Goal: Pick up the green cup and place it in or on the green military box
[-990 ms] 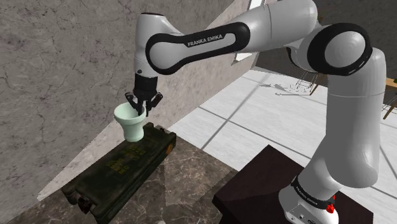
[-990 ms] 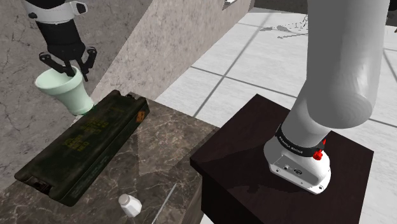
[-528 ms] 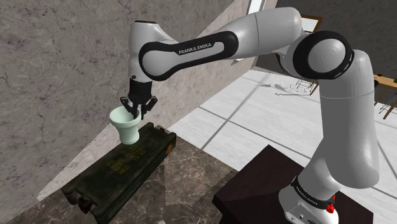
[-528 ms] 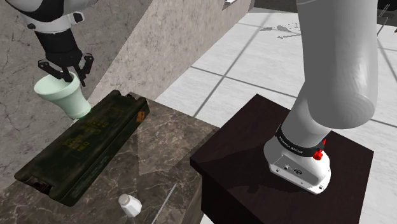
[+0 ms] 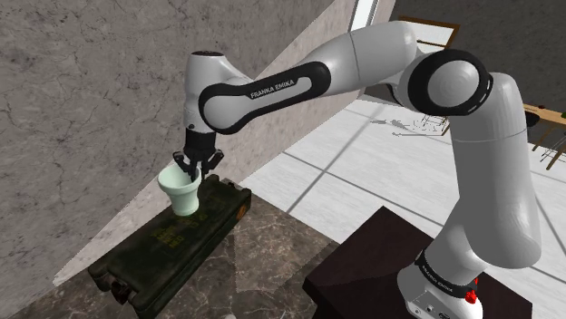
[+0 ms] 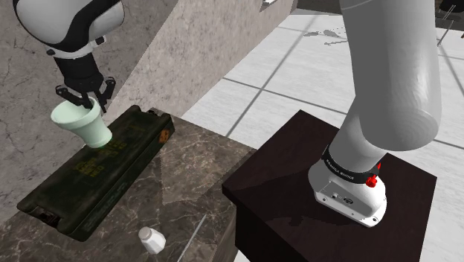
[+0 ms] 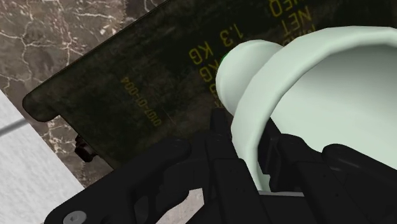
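arm stretched out, wrist bent down; pincer pointed downward, clamped on rim of pale green cup.

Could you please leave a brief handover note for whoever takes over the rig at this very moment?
Claw: shut on the rim of the pale green flared cup, one finger inside, one outside.
Cup: tilted, low over the middle of the dark green military box, which lies flat on the dark marble counter; contact with the lid cannot be told.
Done: cup picked up, positioned over the box.
Left: lower it onto the lid, open the claw, withdraw.
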You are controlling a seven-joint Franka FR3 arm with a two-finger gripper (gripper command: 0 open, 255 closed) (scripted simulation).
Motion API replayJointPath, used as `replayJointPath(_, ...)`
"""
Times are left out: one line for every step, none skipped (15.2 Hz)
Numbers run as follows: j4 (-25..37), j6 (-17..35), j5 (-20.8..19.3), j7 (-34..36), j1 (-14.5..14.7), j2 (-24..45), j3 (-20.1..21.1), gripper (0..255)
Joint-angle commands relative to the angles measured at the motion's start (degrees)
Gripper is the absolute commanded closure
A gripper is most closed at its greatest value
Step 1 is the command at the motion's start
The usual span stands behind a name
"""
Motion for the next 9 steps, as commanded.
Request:
replayJointPath(-0.99, 1.35, -0.17, 0.06, -0.04, 0.3, -0.12, 255)
replayJointPath(-1.28, 1.94, -0.3, 0.1, 0.0, 0.63, -0.21, 255)
replayJointPath(-1.54, 2.53, -0.43, 0.15, 0.05, 0.97, -0.3, 255)
replayJointPath(-1.8, 3.11, -0.56, 0.2, 0.1, 1.31, -0.4, 255)
replayJointPath(-2.03, 3.69, -0.7, 0.25, 0.15, 1.66, -0.49, 255)
replayJointPath(-2.26, 4.26, -0.84, 0.3, 0.21, 2.03, -0.6, 255)
replayJointPath(-2.6, 5.22, -1.07, 0.38, 0.31, 2.66, -0.77, 255)
replayJointPath(-2.62, 5.22, -1.07, 0.38, 0.3, 2.65, -0.77, 255)
replayJointPath(-2.6, 5.22, -1.07, 0.38, 0.31, 2.66, -0.77, 255)
